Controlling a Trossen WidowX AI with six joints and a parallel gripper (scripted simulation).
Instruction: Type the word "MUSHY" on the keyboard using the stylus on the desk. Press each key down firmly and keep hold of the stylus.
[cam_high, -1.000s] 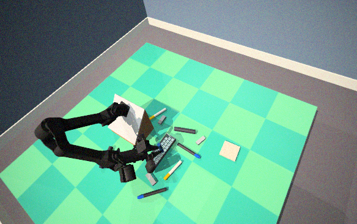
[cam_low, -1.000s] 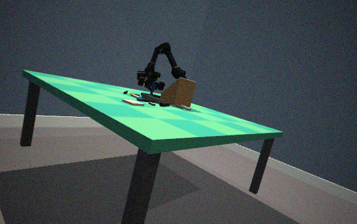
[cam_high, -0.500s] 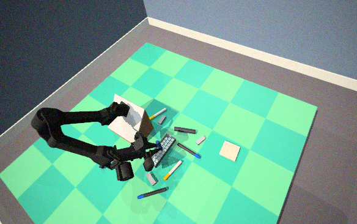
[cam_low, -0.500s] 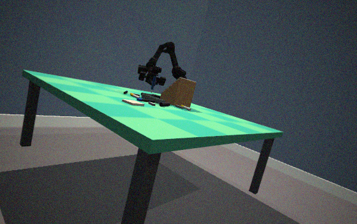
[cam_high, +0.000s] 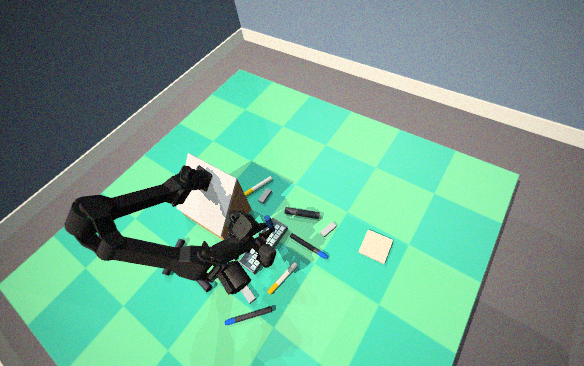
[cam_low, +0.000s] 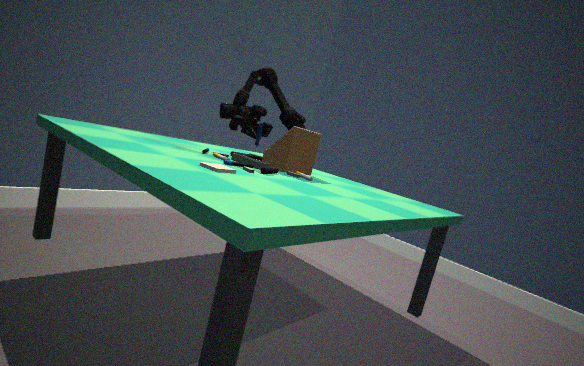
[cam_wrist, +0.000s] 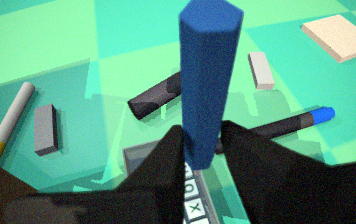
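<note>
My gripper (cam_wrist: 202, 146) (cam_high: 261, 234) (cam_low: 254, 126) is shut on the blue six-sided stylus (cam_wrist: 209, 75) (cam_high: 268, 220) (cam_low: 258, 134), which sticks out beyond the fingers. The small grey keyboard (cam_high: 276, 234) (cam_wrist: 196, 202) (cam_low: 244, 159) lies flat on the green checked table (cam_high: 425, 200) (cam_low: 280, 210), mostly hidden under my wrist. In the wrist view only a few keys and one corner of its frame show below the fingers. In the exterior view the stylus hangs above the keyboard, clear of the keys.
A brown and white wedge box (cam_high: 210, 200) (cam_low: 295, 150) stands just behind the keyboard. Markers (cam_high: 302, 213) (cam_high: 309, 246) (cam_high: 282, 278) (cam_wrist: 155, 97) (cam_wrist: 285, 125) and grey blocks (cam_high: 328, 229) (cam_wrist: 45, 129) (cam_wrist: 261, 70) lie around it. A beige pad (cam_high: 376, 246) (cam_wrist: 332, 36) lies to the right.
</note>
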